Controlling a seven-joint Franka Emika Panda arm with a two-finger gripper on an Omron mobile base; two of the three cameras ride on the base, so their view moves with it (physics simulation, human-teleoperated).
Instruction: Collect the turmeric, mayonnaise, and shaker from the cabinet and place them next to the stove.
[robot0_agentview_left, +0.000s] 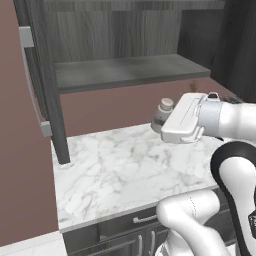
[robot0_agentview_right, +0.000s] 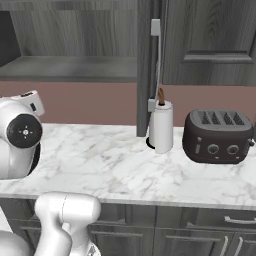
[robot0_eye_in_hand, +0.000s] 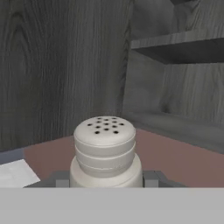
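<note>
The shaker (robot0_eye_in_hand: 105, 148), pale grey-white with a holed round cap, stands upright between my two dark fingertips (robot0_eye_in_hand: 151, 179). My gripper (robot0_eye_in_hand: 106, 180) is shut on the shaker. From the left base view the shaker (robot0_agentview_left: 164, 112) hangs above the back of the marble counter, with my gripper (robot0_agentview_left: 166, 124) and its white hand just right of it. The dark wood-grain cabinet (robot0_agentview_left: 130, 70) stands open above, its shelf bare, its door with the pale bar handle (robot0_agentview_left: 31, 85) swung out to the left. The turmeric, the mayonnaise and the stove are out of view.
The white marble counter (robot0_agentview_left: 115, 170) stretches under the cabinet, with dark drawers (robot0_agentview_left: 145, 220) below its front edge. A paper towel roll (robot0_agentview_right: 161, 127) stands by the cabinet door's edge (robot0_agentview_right: 156, 60), and a dark toaster (robot0_agentview_right: 217, 136) sits to its right.
</note>
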